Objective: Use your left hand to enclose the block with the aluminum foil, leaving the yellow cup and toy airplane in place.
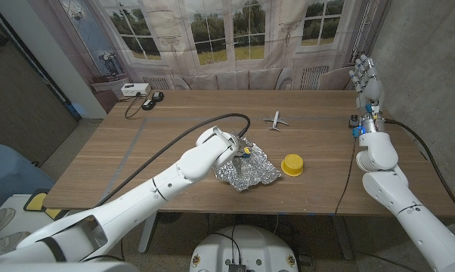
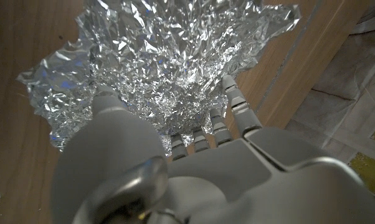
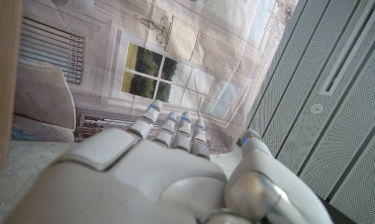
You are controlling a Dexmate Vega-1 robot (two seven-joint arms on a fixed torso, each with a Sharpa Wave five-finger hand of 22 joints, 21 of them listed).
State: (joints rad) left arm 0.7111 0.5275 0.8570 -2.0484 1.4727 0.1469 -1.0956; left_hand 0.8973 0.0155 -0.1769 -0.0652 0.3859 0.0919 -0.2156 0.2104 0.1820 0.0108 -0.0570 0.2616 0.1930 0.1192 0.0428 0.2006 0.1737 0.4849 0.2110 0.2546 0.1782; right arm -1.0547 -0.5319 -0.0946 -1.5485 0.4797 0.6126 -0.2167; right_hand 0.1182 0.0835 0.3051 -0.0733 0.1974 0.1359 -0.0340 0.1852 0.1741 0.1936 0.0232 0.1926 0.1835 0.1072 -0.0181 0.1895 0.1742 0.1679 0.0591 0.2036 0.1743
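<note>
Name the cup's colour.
Yellow; the cup shows best in the head view, beside the foil.

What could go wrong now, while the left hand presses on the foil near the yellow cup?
1. The yellow cup stands right beside the aluminum foil; a push or drag by the left hand might shift the cup.
2. The foil looks loosely crumpled in the left wrist view, so it may spring open instead of staying around the block, which I cannot see.
3. The toy airplane lies farther off, so the risk there seems smaller.
</note>
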